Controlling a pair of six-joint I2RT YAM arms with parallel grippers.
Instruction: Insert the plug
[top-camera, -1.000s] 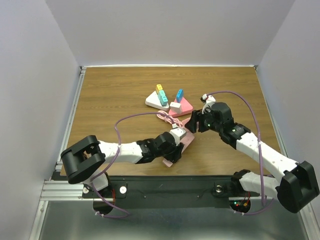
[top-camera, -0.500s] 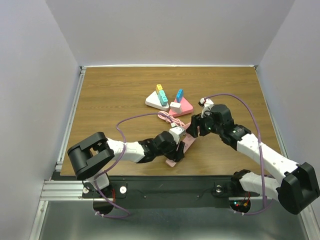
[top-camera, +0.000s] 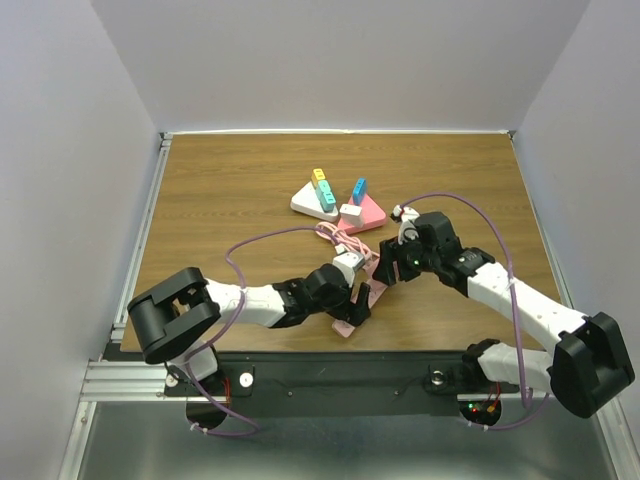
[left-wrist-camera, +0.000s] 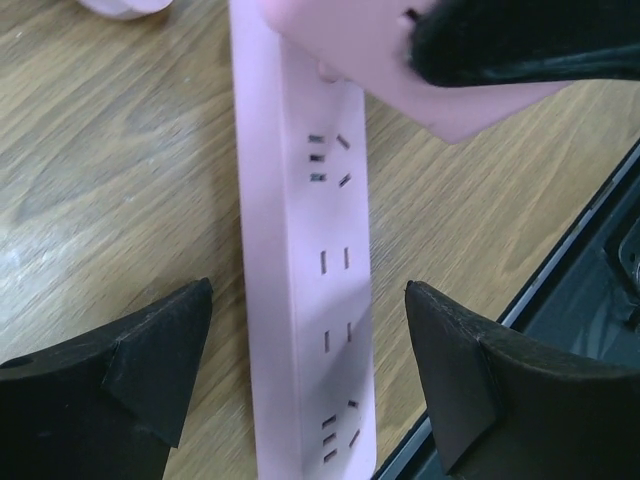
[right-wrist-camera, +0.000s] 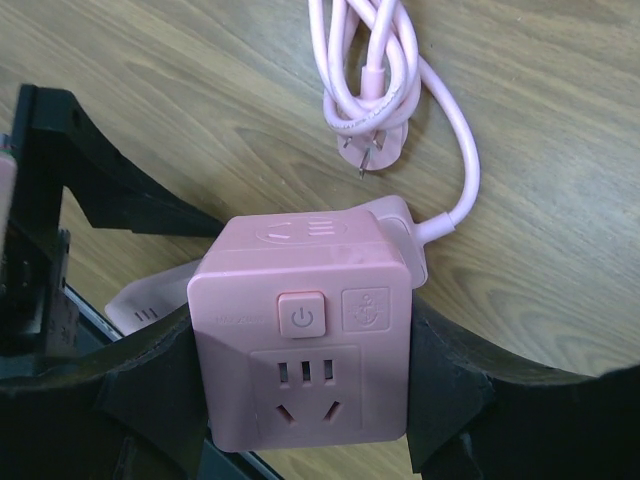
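Observation:
A pink power strip (left-wrist-camera: 320, 280) lies flat on the wooden table near its front edge; it also shows in the top view (top-camera: 352, 318). My left gripper (left-wrist-camera: 308, 292) is open, low over the strip, one finger on each side of it. My right gripper (right-wrist-camera: 305, 350) is shut on a pink cube socket (right-wrist-camera: 310, 330) and holds it over the strip's far end (top-camera: 378, 268). The strip's pink cord loops on the table behind and ends in a bare plug (right-wrist-camera: 370, 150). Whether the cube touches the strip is hidden.
A white triangular stand (top-camera: 312, 204) with yellow and teal adapters and a pink triangular stand (top-camera: 368, 213) with a blue and a white adapter sit mid-table. The coiled cord (top-camera: 340, 238) lies just in front of them. The table's metal front rail (left-wrist-camera: 600, 250) is close by.
My right gripper has carried the pink cube toward the front, over the strip's far end. My left gripper has shifted slightly along the strip.

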